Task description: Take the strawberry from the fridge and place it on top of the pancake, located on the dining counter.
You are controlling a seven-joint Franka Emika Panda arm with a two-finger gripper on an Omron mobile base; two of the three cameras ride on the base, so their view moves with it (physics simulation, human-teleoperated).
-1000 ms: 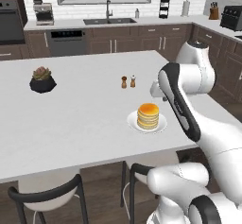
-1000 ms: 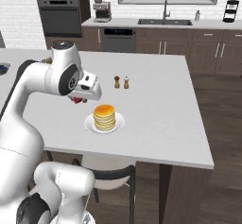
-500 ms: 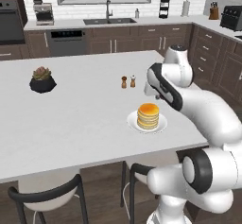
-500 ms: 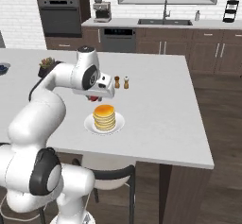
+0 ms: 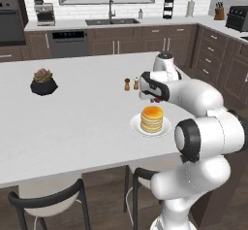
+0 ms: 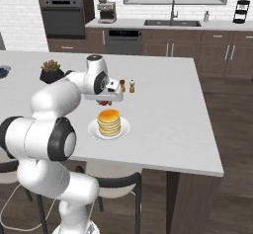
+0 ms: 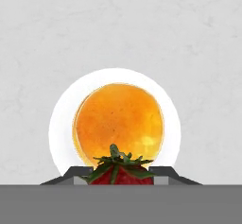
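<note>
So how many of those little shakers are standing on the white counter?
2: the two shakers stand side by side on the dining counter, just beyond the pancake and beside the fingers.

Strawberry (image 7: 121, 175) red, green leaves; pancake (image 7: 119, 122) golden-orange; plate (image 7: 59, 124) white; tabletop (image 7: 118, 24) white, faint marbling.
</note>
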